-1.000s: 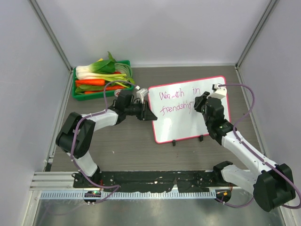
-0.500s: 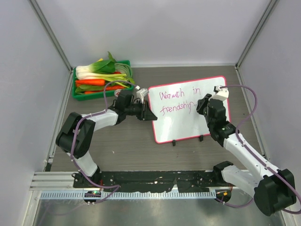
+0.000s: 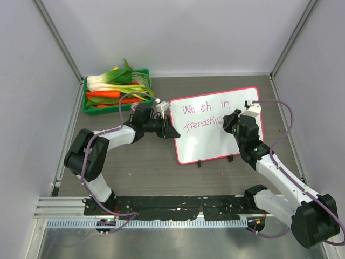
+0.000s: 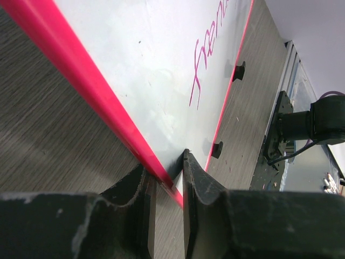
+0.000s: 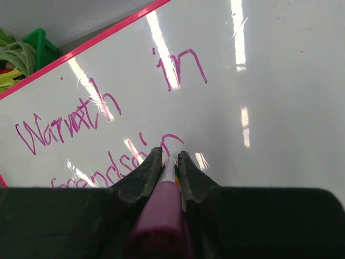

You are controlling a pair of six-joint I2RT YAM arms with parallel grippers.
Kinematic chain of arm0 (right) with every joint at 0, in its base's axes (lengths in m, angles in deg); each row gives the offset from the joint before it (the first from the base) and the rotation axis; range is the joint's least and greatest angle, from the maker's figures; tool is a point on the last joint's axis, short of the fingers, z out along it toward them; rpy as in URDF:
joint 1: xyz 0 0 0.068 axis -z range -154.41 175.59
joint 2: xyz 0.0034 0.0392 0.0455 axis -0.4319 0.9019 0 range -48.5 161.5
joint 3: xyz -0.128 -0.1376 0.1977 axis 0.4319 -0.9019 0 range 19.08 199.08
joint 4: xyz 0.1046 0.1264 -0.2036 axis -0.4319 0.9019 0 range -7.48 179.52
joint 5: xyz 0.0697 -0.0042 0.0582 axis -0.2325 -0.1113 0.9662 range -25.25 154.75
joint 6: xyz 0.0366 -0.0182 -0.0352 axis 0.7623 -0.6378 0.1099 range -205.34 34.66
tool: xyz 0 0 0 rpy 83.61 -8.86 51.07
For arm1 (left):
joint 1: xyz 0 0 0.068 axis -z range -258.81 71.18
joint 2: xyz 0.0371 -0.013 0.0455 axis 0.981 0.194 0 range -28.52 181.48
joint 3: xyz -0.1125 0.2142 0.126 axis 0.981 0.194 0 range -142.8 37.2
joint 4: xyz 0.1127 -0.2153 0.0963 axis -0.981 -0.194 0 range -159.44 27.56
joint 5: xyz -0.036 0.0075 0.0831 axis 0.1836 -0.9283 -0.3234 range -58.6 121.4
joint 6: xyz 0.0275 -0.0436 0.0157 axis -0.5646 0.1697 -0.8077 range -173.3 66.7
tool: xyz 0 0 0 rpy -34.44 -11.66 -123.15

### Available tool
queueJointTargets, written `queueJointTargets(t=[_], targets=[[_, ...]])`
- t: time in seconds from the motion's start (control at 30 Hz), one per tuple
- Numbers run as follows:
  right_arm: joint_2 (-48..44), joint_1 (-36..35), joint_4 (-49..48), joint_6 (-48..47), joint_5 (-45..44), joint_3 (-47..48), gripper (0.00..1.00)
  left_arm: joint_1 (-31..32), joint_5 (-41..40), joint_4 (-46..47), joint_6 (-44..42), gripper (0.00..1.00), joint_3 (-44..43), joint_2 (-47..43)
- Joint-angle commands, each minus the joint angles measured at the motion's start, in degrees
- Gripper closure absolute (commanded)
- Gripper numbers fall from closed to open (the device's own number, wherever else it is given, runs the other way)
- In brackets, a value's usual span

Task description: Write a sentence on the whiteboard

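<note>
The whiteboard (image 3: 210,144) rests on the table, its left frame edge pinched between the narrow-set left fingers (image 4: 190,174). Over its right half, the right fingers (image 5: 183,165) clamp a pink marker (image 5: 161,216) whose tip is hidden between them. The sentence (image 3: 200,111) reads "Warmth in", then a second line. The arm covers that line's end from above, and glare breaks it in the wrist view.

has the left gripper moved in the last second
No: the left gripper holds the same offset from the green crate, clamped on the whiteboard.
</note>
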Motion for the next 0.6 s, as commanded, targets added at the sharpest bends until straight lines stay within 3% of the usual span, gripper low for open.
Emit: queueJointTargets(t=[0.0,0.57], targets=[[2.49,0.28,-4.2,2.09,1.85,0.56,0.99,1.26,-6.96,-5.65,-7.75,1.0,1.25,2.09],[-5.68,0.28,0.98,-0.11,-1.66,-0.23,0.99,1.26,-7.05,-5.56,-7.75,1.0,1.34,2.09]])
